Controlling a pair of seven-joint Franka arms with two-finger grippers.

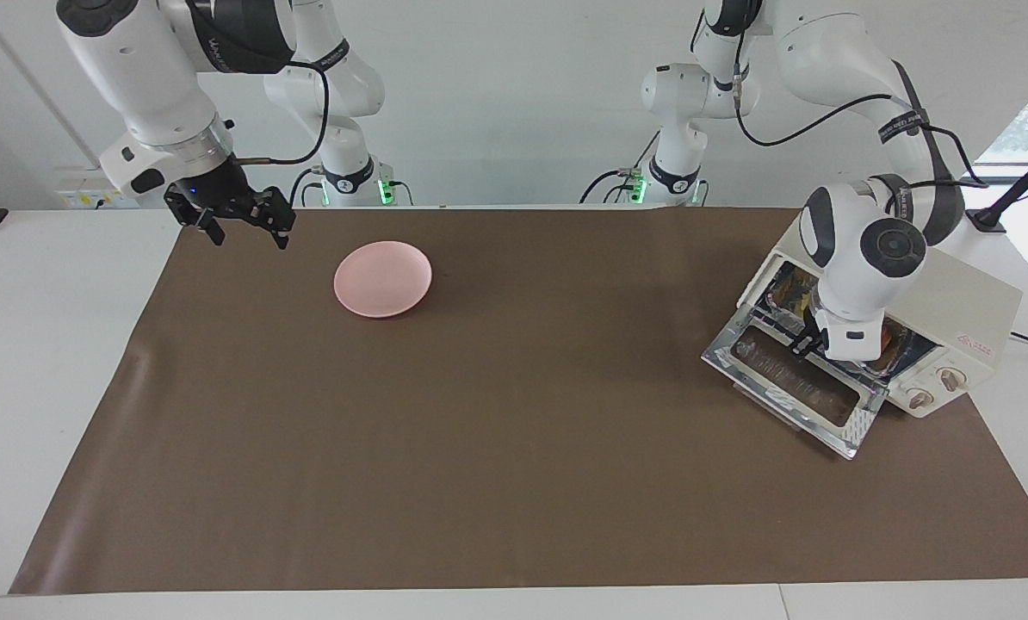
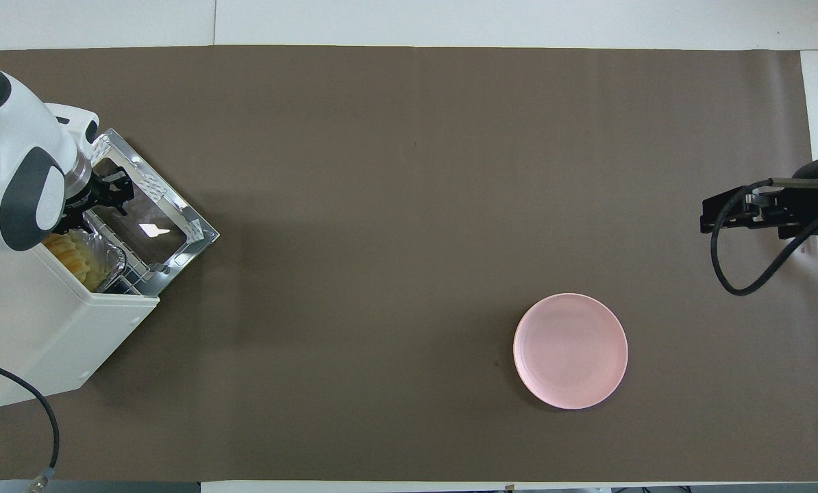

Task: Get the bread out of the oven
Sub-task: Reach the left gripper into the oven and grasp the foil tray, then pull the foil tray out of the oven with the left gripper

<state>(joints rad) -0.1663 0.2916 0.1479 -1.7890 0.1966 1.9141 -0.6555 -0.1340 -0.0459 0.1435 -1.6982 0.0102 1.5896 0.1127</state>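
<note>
In the facing view, the oven [image 1: 953, 319] is seen at the right of the frame with its glass door [image 1: 794, 387] dropped open. The left gripper [image 1: 802, 343] is lowered at the oven mouth over the door; its jaws are apart. At the upper left, the right gripper [image 1: 243, 226] hangs waiting, jaws apart, beside an empty pink plate [image 1: 382, 278].

In the overhead view, the bread [image 2: 66, 252] is shown inside the oven [image 2: 46, 335] on a foil tray [image 2: 104, 259], partly hidden by the left arm; it is hardly seen in the facing view.
</note>
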